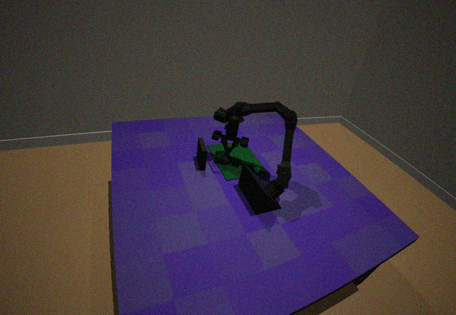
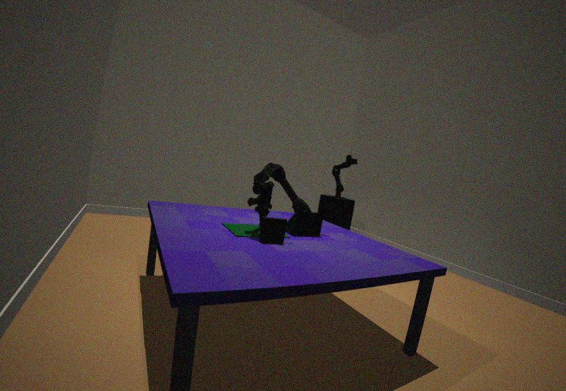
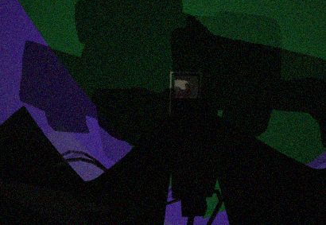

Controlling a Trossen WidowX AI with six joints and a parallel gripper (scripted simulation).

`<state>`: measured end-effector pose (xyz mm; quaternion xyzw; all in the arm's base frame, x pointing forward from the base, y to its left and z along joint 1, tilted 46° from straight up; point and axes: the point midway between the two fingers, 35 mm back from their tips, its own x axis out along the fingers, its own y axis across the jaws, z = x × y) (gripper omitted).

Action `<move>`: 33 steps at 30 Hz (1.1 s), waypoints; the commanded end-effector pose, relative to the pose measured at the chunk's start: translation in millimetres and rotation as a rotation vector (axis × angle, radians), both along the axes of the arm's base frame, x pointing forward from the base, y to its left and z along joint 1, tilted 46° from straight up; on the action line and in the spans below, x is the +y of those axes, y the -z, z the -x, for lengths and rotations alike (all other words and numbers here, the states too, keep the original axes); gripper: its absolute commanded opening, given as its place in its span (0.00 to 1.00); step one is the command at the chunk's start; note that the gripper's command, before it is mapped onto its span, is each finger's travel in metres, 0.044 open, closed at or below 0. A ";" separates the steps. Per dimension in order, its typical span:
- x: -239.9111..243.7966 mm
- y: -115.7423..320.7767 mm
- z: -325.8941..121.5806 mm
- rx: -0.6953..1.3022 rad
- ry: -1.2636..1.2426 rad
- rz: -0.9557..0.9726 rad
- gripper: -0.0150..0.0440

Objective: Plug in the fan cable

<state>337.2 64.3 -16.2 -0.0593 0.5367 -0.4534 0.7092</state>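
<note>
The green board lies flat near the middle of the purple table. The black fan stands upright just off the board's left edge. My gripper points down low over the board and is shut on the dark plug of the fan's cable. A small pale patch shows at the fingertips. Dim light and dark shadow hide the four-pin header and whether the plug touches it.
My arm's base sits beside a black upright panel at the board's near right corner. A second black box carrying a small arm stands at the table's far side.
</note>
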 end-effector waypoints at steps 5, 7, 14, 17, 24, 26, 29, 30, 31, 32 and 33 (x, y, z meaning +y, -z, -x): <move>-9.8 7.2 1.0 0.006 0.000 0.006 0.25; -9.8 7.2 1.0 0.006 0.000 0.006 0.25; -9.4 7.5 0.3 0.006 0.001 0.006 0.25; -9.4 7.5 -0.1 0.005 0.002 0.006 0.25; -9.7 7.7 -0.1 0.005 0.002 0.006 0.25; -10.0 8.0 -0.1 0.005 0.002 0.006 0.25; -10.6 8.4 0.0 0.004 0.002 0.006 0.25; -10.8 8.5 0.0 0.004 0.002 0.006 0.25; -10.9 8.7 0.0 0.004 0.002 0.006 0.25; -11.1 8.8 0.1 0.004 0.002 0.006 0.25; -11.3 8.9 0.1 0.004 0.002 0.006 0.25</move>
